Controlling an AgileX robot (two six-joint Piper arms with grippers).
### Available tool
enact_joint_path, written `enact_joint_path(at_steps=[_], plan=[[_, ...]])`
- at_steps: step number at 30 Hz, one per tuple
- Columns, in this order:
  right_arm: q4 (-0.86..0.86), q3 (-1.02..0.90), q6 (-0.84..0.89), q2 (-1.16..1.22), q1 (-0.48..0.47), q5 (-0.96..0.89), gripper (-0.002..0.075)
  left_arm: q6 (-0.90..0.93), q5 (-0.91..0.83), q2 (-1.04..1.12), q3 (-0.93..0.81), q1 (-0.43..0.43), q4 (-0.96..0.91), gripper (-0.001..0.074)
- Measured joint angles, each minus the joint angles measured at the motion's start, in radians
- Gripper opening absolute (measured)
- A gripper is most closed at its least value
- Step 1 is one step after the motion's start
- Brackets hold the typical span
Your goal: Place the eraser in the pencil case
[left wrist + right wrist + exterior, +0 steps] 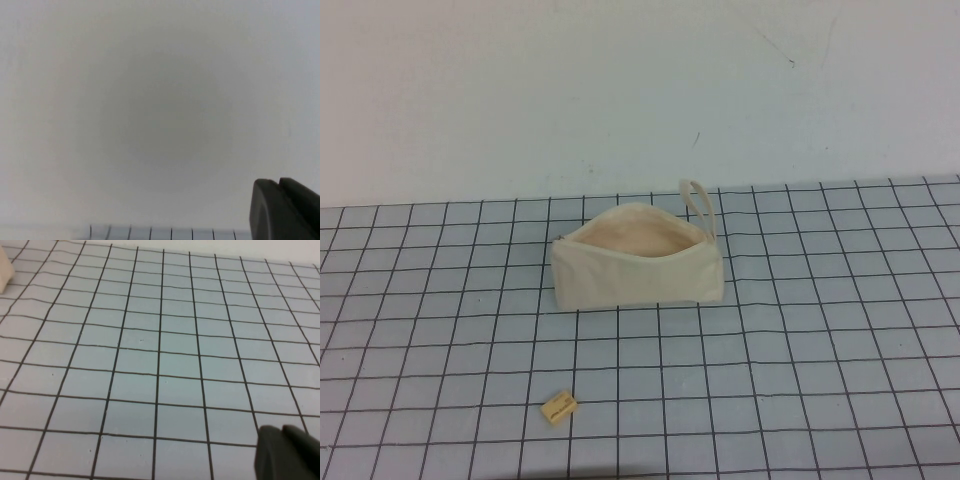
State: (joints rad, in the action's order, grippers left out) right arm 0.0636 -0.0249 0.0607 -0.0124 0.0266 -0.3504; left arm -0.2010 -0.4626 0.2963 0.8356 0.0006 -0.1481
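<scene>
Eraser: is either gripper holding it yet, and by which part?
No. The eraser lies alone on the grid mat, nearer the robot than the open pencil case. Neither arm appears in the high view; each wrist view shows only a dark gripper edge, nothing held.

Neither arm visible from my high camera. Left gripper (286, 210): only dark fingertip edge at 4 o'clock corner of left wrist view, camera aimed mostly at blank wall. Right gripper (289, 454): dark tip at 4 o'clock corner of right wrist view, hanging above gridded surface, touching nothing.
</scene>
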Motion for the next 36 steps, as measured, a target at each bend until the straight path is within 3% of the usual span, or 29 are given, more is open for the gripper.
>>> enact_joint_path(at_steps=[6,15,19,22,28,33,36], plan=[[0.000,0.000,0.000,0.000,0.000,0.000,-0.0001,0.075,-0.157,0.252,0.015,0.000,0.160,-0.0001],[0.000,0.000,-0.011,0.000,0.000,0.000,-0.0001,0.763,-0.323,0.714,0.015,-0.002,0.724,-0.0001],[0.000,0.000,-0.019,0.000,0.000,0.000,-0.0001,0.880,-0.314,0.862,0.015,-0.048,0.814,-0.0001],[0.000,0.000,-0.023,0.000,0.000,0.000,-0.0001,0.866,-0.268,0.959,0.015,-0.146,0.746,-0.0001],[0.000,0.000,-0.023,0.000,0.000,0.000,-0.0001,0.586,-0.172,1.117,0.015,-0.320,0.467,-0.0001],[0.000,0.000,-0.025,0.000,0.000,0.000,-0.0001,0.450,-0.109,1.222,0.016,-0.371,0.339,0.0018],[0.000,0.000,-0.026,0.000,0.000,0.000,-0.0001,0.434,-0.103,1.284,0.036,-0.374,0.316,0.0108]])
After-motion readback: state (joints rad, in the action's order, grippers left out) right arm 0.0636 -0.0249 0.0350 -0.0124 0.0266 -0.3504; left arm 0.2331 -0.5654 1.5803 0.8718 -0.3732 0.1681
